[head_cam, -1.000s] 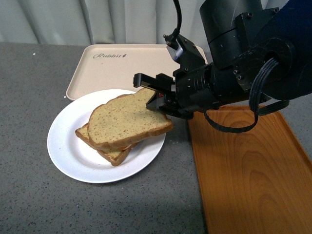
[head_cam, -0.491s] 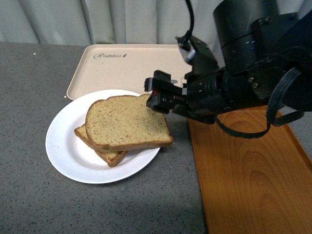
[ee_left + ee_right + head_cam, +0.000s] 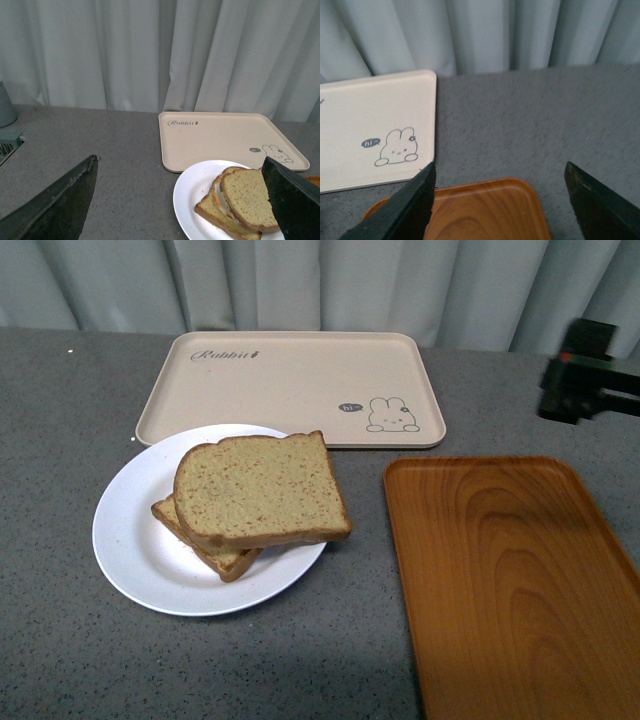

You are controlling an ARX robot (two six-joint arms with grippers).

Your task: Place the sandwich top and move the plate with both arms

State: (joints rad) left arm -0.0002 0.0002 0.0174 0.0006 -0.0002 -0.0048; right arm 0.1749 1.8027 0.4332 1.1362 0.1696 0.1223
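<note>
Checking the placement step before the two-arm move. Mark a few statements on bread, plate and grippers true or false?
1. The sandwich top lies on the lower slice, on the plate. True.
2. The right gripper is shut on the sandwich top. False: it is open and empty, well away from the bread.
3. The plate sits on the orange tray. False: it rests on the grey table, beside that tray.
4. The left gripper is open, holding nothing. True.
</note>
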